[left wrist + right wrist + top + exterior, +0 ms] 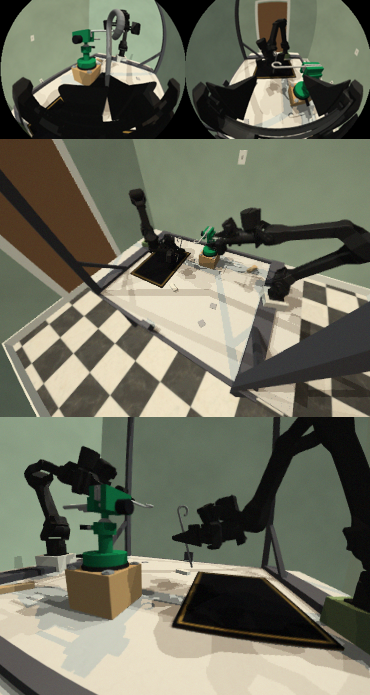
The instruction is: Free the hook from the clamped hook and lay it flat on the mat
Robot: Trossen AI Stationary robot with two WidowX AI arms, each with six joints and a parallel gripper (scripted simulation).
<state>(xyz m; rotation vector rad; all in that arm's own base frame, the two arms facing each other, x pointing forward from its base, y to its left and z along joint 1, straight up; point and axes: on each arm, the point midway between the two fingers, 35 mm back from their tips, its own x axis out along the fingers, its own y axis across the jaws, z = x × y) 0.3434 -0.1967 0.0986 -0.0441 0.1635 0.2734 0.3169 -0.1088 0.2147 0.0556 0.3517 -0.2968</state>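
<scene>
My left gripper (pixel 181 537) is shut on a thin grey hook (pixel 184 531), which stands nearly upright with its curl on top. The hook is in the air by the far end of the black mat (pixel 250 607), apart from the vise. It also shows in the left wrist view (pixel 109 44) and the right wrist view (pixel 280 64). The green vise (pixel 105 524) on its tan block (pixel 104 589) clamps another hook (pixel 142 505) that points toward the held one. My right gripper (pixel 97 469) is open and empty, close behind the vise top.
The mat (pixel 159 266) lies flat near the table's far left corner, beside the left arm's base. Small loose pieces (pixel 201 323) (pixel 213 306) (pixel 175 287) lie on the table top. A tan piece (pixel 252 268) lies right of the vise.
</scene>
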